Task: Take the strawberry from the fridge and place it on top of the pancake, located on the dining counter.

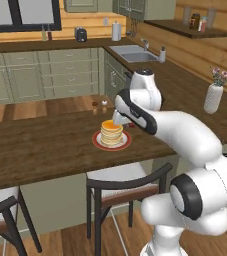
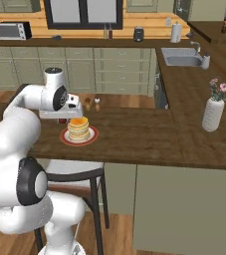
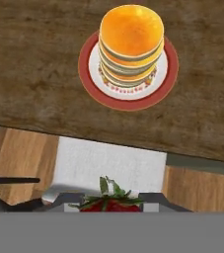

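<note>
Hand view: the pincer point(image 3: 111, 207) is clenched on one strawberry point(image 3: 109, 201), whose green leaves and red top show between the fingertips. Ahead of the pincer, one pancake point(image 3: 131, 42) stack sits on one red-rimmed plate point(image 3: 128, 99) on the dining counter point(image 3: 34, 74). Directly under the pincer lies one white stool seat point(image 3: 108, 165). In the left base view, two small shakers point(image 1: 99, 104) stand on the counter beyond the plate.
</note>
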